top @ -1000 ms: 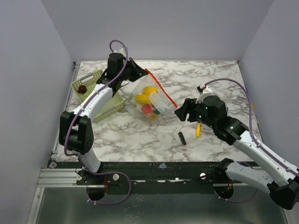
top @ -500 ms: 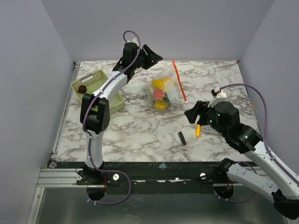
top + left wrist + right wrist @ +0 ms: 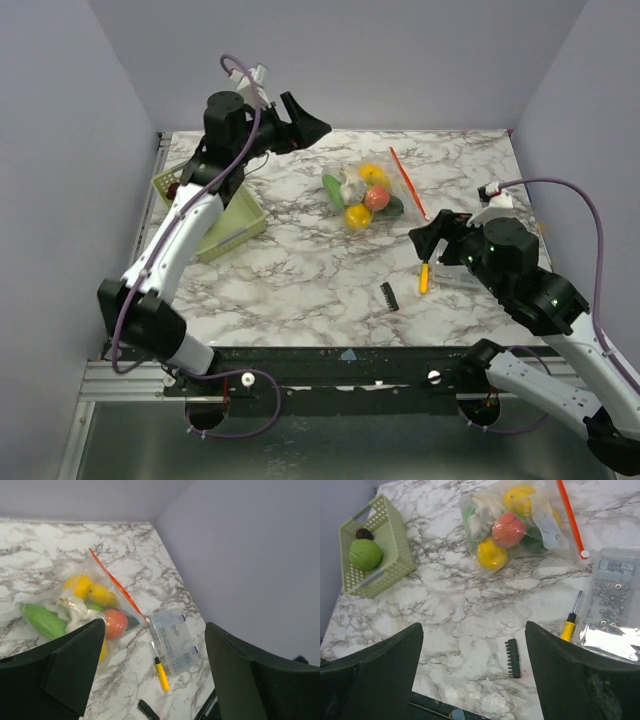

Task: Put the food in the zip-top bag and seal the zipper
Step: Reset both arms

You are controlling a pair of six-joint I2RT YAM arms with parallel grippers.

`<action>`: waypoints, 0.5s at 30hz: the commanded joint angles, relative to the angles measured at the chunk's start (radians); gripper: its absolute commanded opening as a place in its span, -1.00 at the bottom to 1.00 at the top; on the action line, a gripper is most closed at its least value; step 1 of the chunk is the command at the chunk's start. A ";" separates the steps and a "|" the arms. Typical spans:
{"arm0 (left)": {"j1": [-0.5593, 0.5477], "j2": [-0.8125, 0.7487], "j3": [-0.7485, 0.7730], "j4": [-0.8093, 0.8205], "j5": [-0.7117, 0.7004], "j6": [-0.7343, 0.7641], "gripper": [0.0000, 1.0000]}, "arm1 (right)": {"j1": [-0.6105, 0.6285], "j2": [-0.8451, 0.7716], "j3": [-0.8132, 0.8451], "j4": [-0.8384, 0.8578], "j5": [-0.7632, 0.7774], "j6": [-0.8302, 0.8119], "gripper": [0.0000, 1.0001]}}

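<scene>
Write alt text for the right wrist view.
Toy food in a zip-top bag lies on a marble table, zipper on its right edge. Left, a green basket holds a green ball; right, a screwdriver and clear box. The right gripper is open.

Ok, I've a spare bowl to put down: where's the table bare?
Bare marble between the green basket and the bag, and the near-left stretch up to the bit holder. Crowded on the right: bit holder, screwdriver, clear box.

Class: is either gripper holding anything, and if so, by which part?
Nothing is held. The left gripper and right gripper both stand open and empty; the zip-top bag lies untouched on the table.
</scene>
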 commanded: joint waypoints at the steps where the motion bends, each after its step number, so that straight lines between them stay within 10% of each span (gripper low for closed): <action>1: 0.003 -0.285 -0.139 -0.028 0.058 0.170 0.78 | 0.000 -0.044 0.076 -0.079 0.088 -0.008 0.75; 15: 0.003 -0.949 -0.368 -0.153 -0.129 0.351 0.97 | 0.000 -0.232 0.164 -0.051 0.163 -0.065 1.00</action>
